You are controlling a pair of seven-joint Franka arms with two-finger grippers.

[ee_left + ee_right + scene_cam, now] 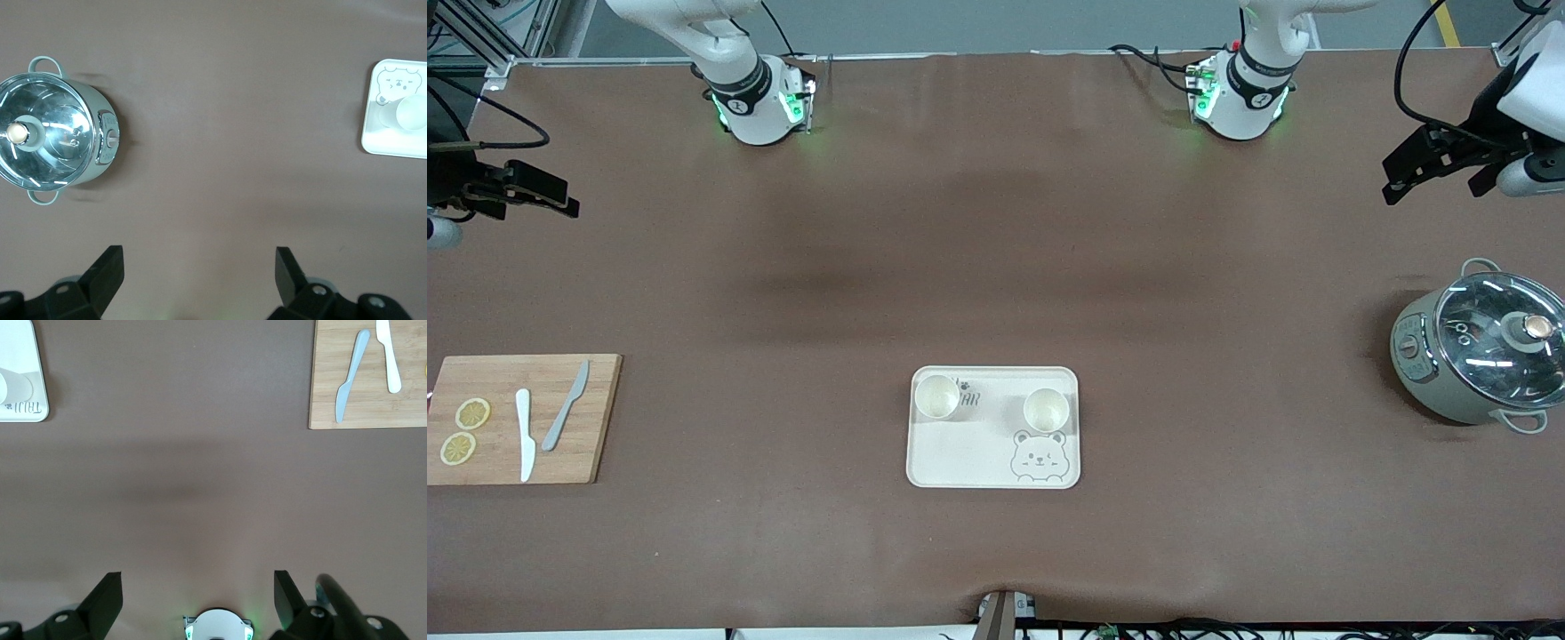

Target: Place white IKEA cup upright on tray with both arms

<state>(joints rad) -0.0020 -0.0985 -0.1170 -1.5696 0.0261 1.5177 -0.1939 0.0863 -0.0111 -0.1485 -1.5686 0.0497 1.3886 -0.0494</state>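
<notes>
The cream tray (969, 453) with the bear drawing lies mid-table, near the front camera. Two white cups stand upright on it, mouths up: one (937, 396) toward the right arm's end, one (1047, 410) toward the left arm's end, just above the bear face. My left gripper (1432, 178) hangs open and empty over the left arm's end of the table, above bare mat (199, 257); its wrist view catches the tray (387, 140) and one cup (412, 112). My right gripper (551, 197) hangs open and empty over the right arm's end (198, 581).
A grey-green pot with a glass lid (1480, 351) stands at the left arm's end. A wooden cutting board (520, 418) with two knives and lemon slices lies at the right arm's end. The brown mat (996, 267) covers the table.
</notes>
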